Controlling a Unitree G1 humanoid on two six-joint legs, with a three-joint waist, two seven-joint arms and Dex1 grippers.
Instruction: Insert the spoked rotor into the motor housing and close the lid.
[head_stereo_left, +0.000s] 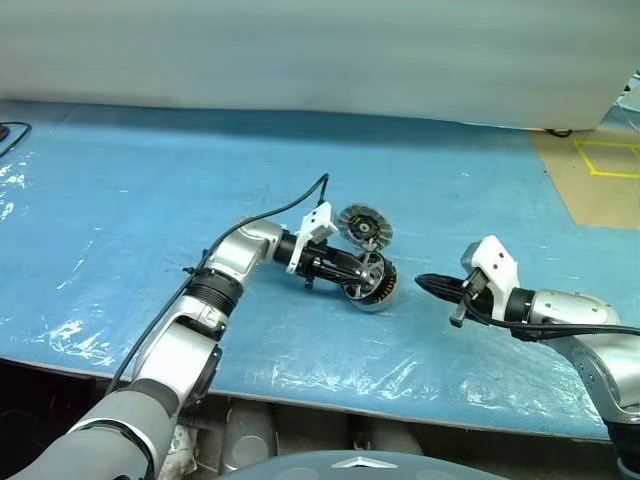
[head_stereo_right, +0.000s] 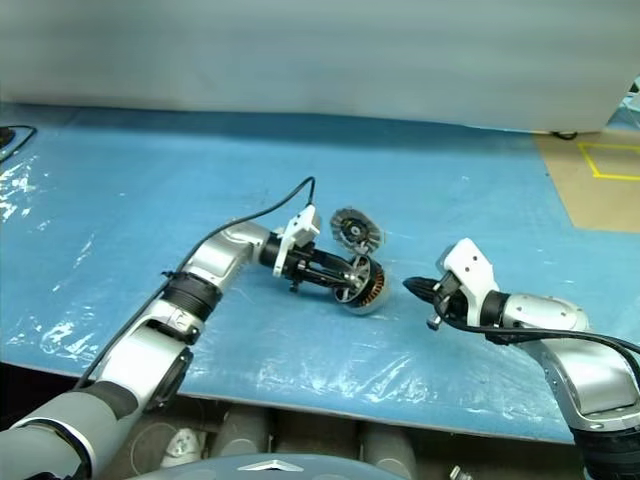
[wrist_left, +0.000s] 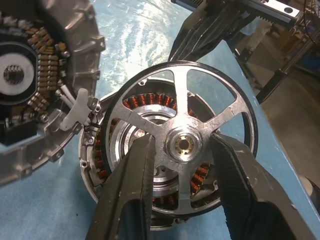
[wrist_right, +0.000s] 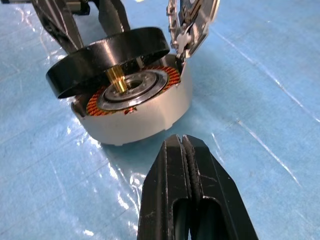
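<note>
Left tool (wrist_left: 182, 165), part open, grips the hub of the spoked rotor (wrist_left: 182, 145), a black ring with silvery spokes tilted over the copper-wound motor housing (wrist_right: 142, 112) mid-tabletop (head_stereo_left: 150, 200). Right tool (wrist_right: 187, 150), fully closed and empty, sits just beside the housing. The ribbed silver lid (head_stereo_left: 365, 226) leans against the housing's far side.

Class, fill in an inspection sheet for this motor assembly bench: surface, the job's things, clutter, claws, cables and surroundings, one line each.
Surface: blue table cover, glossy and wrinkled near the front edge.
Job's things: spoked rotor tilted over the motor housing, brass shaft at the housing's centre, not seated; lid propped on edge behind the housing.
Clutter: nothing seen.
Claws: left claw shut on the rotor's hub; right claw shut, empty, just short of the housing.
Cables: black cable along the left arm; another at the far left edge.
Surroundings: pale wall behind; brown floor with yellow tape at the right.
</note>
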